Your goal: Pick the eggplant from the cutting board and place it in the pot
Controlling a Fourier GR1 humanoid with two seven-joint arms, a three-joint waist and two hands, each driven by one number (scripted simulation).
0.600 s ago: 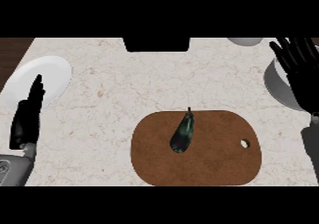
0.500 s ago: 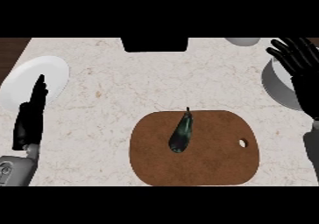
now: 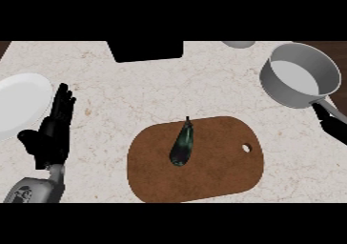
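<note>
A dark purple-green eggplant (image 3: pixel 182 145) lies lengthwise on the brown cutting board (image 3: pixel 219 176), its stem pointing away from me. The grey pot (image 3: pixel 300 74) stands at the far right, its handle (image 3: pixel 334 109) pointing towards the near right. My left hand (image 3: pixel 53 133) rests open at the left, fingers up, well apart from the board. Only a black piece of my right hand (image 3: pixel 338 128) shows at the right edge, just below the pot's handle. Neither hand touches the eggplant.
A white plate (image 3: pixel 15 105) lies at the left edge, beside my left hand. A black block (image 3: pixel 148 50) sits at the counter's far edge, and a small grey round thing (image 3: pixel 238 44) shows to its right.
My right hand has dropped from over the pot to the right edge, uncovering the pot. The left hand has moved a little to the right. The eggplant lies as before.
</note>
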